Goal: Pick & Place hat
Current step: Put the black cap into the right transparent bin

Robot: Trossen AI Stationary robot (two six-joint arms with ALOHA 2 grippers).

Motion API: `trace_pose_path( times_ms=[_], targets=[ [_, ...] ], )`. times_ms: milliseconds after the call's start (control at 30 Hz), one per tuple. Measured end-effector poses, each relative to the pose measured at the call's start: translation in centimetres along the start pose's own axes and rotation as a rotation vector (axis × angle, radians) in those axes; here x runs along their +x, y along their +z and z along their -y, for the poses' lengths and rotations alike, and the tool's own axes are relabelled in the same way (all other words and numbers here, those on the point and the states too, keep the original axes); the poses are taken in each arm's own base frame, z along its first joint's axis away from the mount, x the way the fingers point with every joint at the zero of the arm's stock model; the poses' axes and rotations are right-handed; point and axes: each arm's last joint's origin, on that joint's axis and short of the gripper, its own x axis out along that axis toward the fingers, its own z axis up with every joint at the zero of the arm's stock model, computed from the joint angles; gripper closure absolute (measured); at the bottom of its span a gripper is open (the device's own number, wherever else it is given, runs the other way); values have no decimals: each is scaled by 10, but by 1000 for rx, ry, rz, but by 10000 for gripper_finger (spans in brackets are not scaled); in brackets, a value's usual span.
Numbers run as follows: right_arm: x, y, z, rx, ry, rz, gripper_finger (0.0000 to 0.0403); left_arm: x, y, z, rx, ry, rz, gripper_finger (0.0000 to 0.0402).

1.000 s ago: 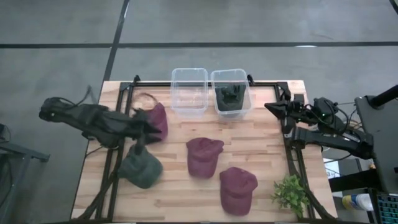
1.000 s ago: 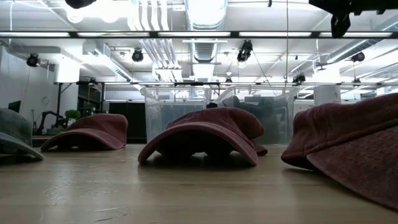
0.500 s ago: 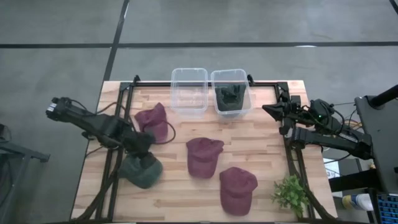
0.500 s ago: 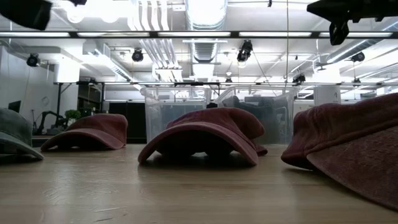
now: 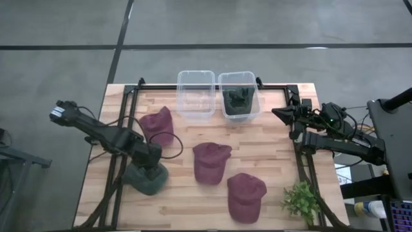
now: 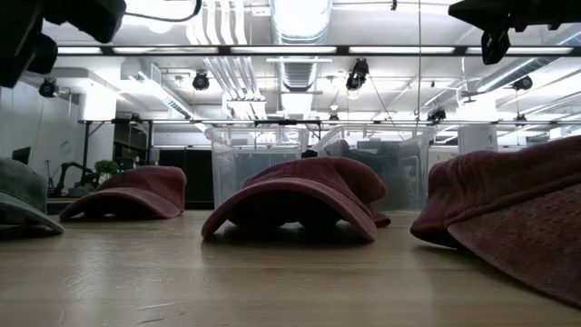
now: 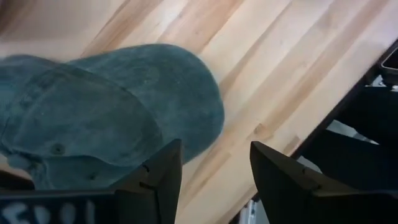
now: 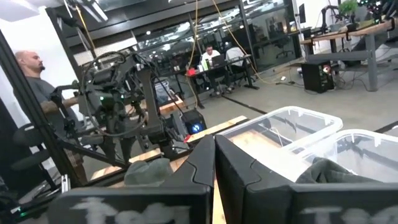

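Note:
A dark green hat (image 5: 145, 180) lies crown up on the table near the left front. It also shows in the left wrist view (image 7: 93, 118) and at the low view's left edge (image 6: 18, 195). My left gripper (image 5: 152, 166) hangs over it, open and empty (image 7: 216, 168), with its fingers above the hat's edge. Three maroon hats lie at the far left (image 5: 158, 125), the middle (image 5: 211, 161) and the near right (image 5: 246, 195). My right gripper (image 5: 278, 113) waits shut at the far right (image 8: 214, 155).
Two clear bins stand at the far edge. The left one (image 5: 196, 96) holds nothing, and the right one's wall (image 5: 256, 96) surrounds another green hat (image 5: 238, 102). A small green plant (image 5: 301, 201) stands at the near right corner. Black frame rails run along both table sides.
My left gripper has gone from beside the far-left maroon hat toward the table's near edge and now stands over the green hat. In the low view the arm has come lower into the picture. The hats lie as before.

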Motion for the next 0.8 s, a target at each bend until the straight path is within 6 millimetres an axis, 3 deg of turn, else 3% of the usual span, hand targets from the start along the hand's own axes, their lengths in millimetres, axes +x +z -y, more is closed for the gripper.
trace_pose_path(
  times_ms=[600,800],
  targets=[
    [1,-2,1,0,-2,-8,394,8,-2,-9,-263,67,-14,220],
    [1,-4,1,4,-4,-13,394,7,-3,-12,-277,100,-22,220]
  ],
)
